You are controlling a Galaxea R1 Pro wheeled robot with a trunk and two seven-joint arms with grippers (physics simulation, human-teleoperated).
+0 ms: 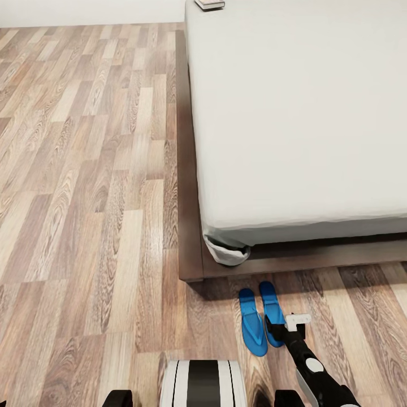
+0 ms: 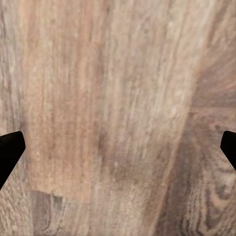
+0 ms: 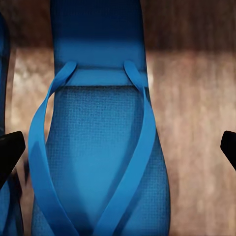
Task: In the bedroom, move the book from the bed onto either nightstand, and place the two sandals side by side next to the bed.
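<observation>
Hovering directly above the right-hand blue sandal, the right pincer is spread wide, its dark fingertips seen at either edge of the right wrist view with nothing held. Both sandals, the left-hand one included, are laid side by side on the wood-plank floor, just beside the foot of the bed. A careless descent or sideways drag could nudge a sandal out of line. The left pincer is also open, over bare floor. A small flat object, probably the book, is seen on the mattress's far edge; a clumsy grasp there could push it off.
</observation>
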